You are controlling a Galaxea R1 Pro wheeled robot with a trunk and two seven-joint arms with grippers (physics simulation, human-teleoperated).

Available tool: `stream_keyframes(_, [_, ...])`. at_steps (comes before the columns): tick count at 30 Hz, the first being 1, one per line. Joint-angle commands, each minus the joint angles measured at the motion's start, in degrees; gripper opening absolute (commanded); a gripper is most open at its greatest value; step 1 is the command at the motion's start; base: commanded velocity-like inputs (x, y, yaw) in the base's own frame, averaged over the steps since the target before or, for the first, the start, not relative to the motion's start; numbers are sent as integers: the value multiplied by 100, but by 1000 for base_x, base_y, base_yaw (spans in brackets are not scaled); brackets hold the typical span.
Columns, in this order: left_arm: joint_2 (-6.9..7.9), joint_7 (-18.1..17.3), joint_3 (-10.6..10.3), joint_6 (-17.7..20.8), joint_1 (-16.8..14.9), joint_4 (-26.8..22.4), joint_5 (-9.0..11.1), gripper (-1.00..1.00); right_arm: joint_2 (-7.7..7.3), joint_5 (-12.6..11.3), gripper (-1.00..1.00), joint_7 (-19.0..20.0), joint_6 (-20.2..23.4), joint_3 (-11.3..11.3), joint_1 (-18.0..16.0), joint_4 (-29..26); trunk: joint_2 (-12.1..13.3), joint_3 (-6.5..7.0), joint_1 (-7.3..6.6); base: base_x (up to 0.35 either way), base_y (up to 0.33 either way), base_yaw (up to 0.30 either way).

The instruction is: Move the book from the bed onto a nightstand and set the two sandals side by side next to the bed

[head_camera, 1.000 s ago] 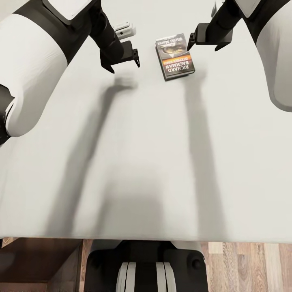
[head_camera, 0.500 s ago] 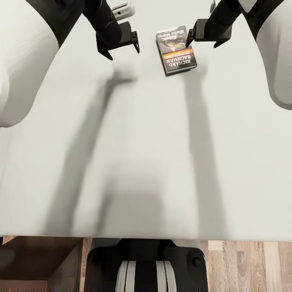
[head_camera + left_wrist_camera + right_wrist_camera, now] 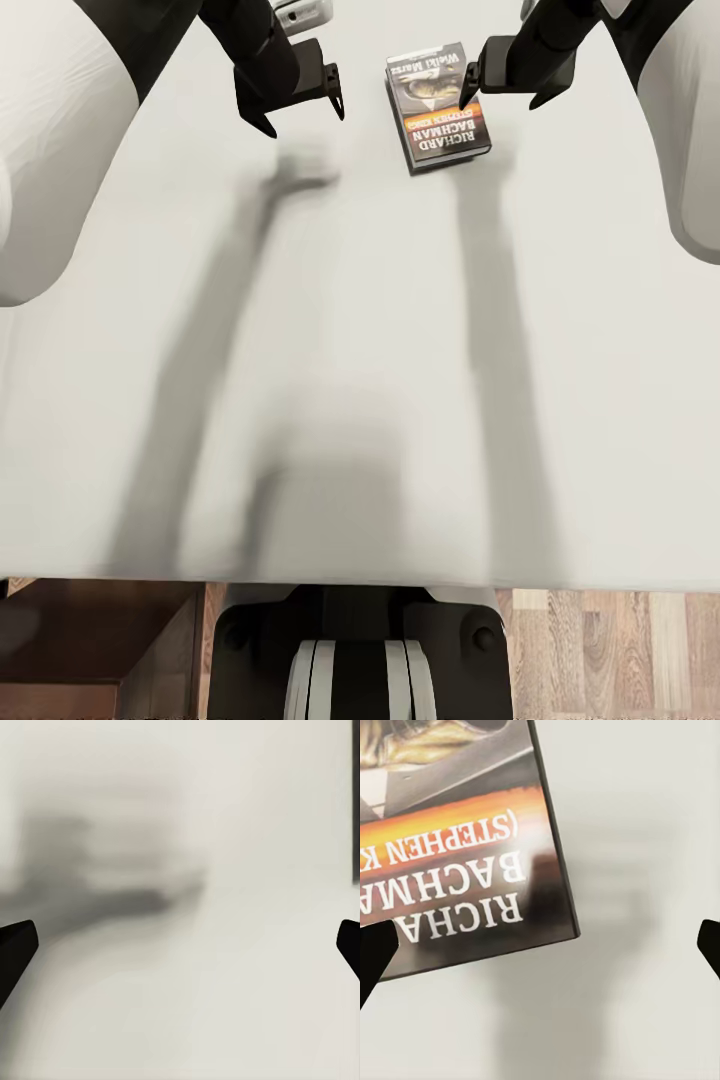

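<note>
The book (image 3: 437, 108) lies flat on the bed's off-white mattress (image 3: 360, 350), far from the near edge; it has a dark cover, an orange band and white lettering. My right gripper (image 3: 502, 100) hovers open at the book's right side, with one fingertip (image 3: 466, 100) over the cover's edge. The right wrist view shows the book (image 3: 457, 832) close up, under one finger of the open right gripper (image 3: 540, 952). My left gripper (image 3: 303, 112) hangs open over bare mattress to the left of the book. In the left wrist view the left gripper (image 3: 180, 945) has only bedding (image 3: 225, 1005) between its fingers.
The mattress's near edge runs across the bottom of the head view, with the dark wooden bed frame (image 3: 90, 640) below it at the left. Wood-plank floor (image 3: 610, 650) lies at the bottom right. My base (image 3: 360, 660) stands against the bed.
Both arms have reached a little farther across the bed. The right gripper's fingertip now overlaps the book's right edge. The whole view has shifted slightly.
</note>
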Motion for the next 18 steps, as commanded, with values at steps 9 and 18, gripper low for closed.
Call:
stream_keyframes(9, [3,43,-34,4,-30,-5,63,100,-4,48,100,-16,19,-32,-9,1,-1,-46,0,0,0,0])
stream_keyframes(18, [-3,43,-29,4,-68,4,57,100,-14,44,100,-26,19,-61,-7,-2,-1,-56,0,0,0,0])
